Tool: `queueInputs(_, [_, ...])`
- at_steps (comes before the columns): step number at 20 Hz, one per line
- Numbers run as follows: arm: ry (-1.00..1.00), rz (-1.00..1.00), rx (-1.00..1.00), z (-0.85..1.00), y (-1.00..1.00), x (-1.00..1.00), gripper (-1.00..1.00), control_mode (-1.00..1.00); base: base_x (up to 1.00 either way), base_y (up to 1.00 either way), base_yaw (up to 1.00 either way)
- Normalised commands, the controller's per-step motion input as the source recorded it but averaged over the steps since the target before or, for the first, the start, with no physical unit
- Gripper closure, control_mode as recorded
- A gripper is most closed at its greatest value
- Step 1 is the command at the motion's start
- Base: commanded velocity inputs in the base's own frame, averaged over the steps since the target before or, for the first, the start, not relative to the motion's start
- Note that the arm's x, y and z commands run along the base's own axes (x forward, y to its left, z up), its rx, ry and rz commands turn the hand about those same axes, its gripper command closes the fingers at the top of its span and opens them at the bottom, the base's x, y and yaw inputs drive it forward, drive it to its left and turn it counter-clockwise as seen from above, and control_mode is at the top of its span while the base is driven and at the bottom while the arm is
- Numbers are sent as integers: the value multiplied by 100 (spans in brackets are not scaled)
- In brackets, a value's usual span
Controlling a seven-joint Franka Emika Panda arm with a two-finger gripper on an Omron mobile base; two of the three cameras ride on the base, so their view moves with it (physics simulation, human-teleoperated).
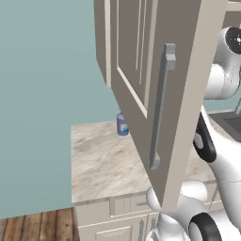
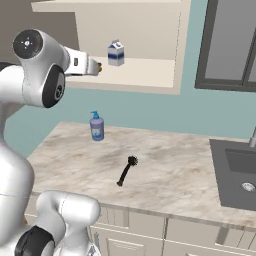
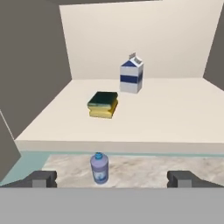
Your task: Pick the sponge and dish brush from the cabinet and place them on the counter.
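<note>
The cabinet (image 2: 145, 75) hangs open, its door (image 1: 136, 89) swung out toward me with the long grey bar handle (image 1: 161, 106). On its shelf (image 3: 175, 109) lies the sponge (image 3: 103, 104), yellow with a dark green top. My gripper (image 3: 111, 179) is open wide and holds nothing. It hovers in front of the shelf edge, short of the sponge and aimed at it. The black dish brush (image 2: 126, 171) lies flat on the marbled counter (image 2: 175, 170), bristle head pointing toward the wall.
A blue-and-white milk carton (image 3: 131, 74) stands on the shelf behind the sponge. A blue soap bottle (image 2: 97, 126) stands on the counter near the wall, below the shelf. A dark sink (image 2: 240, 172) is set into the counter's right end. The open door crowds the arm's left side.
</note>
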Motion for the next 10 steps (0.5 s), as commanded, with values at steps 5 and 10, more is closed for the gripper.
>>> queueInputs(5, [1, 0, 0, 0, 7, 36, -100, -100, 0, 0, 0])
queueInputs(10, [1, 0, 0, 0, 11, 35, -100, -100, 0, 0, 0])
